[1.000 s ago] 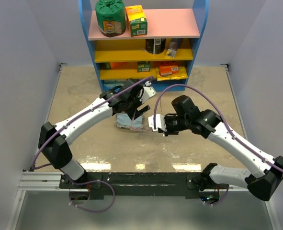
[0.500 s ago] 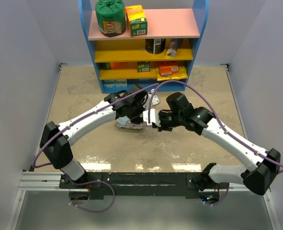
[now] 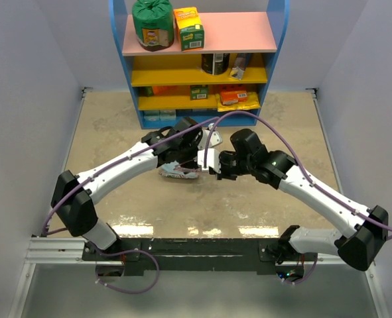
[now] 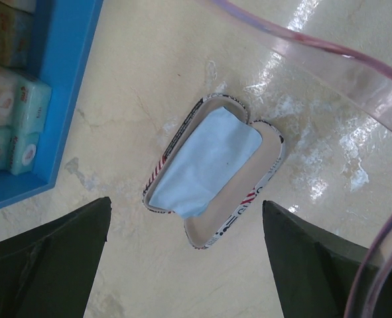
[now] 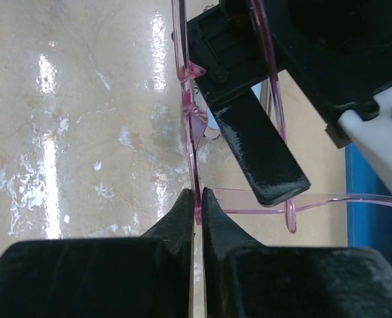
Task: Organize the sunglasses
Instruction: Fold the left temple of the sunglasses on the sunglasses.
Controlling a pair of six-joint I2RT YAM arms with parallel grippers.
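The sunglasses (image 5: 194, 132) have a thin pink frame, and my right gripper (image 5: 197, 193) is shut on its edge. One arm of the frame (image 5: 328, 201) sticks out to the right. The pink frame also crosses the top right of the left wrist view (image 4: 328, 63). My left gripper (image 4: 186, 202) is open and empty above the open flag-print pouch (image 4: 265, 179), which lies on the table with the light blue cloth (image 4: 209, 162) inside. In the top view the left gripper (image 3: 190, 156) and the right gripper (image 3: 212, 163) meet just right of the pouch (image 3: 176, 173).
A blue shelf unit (image 3: 199, 66) with boxes, cans and packets stands at the back of the table. Its base (image 4: 56, 99) with small packets (image 4: 10, 112) is close to the pouch on the left. A left finger (image 5: 262, 152) lies across the sunglasses.
Both grippers have closed in on each other over the pouch. The right gripper carried the sunglasses left and further back, and the left gripper came down and slightly right.
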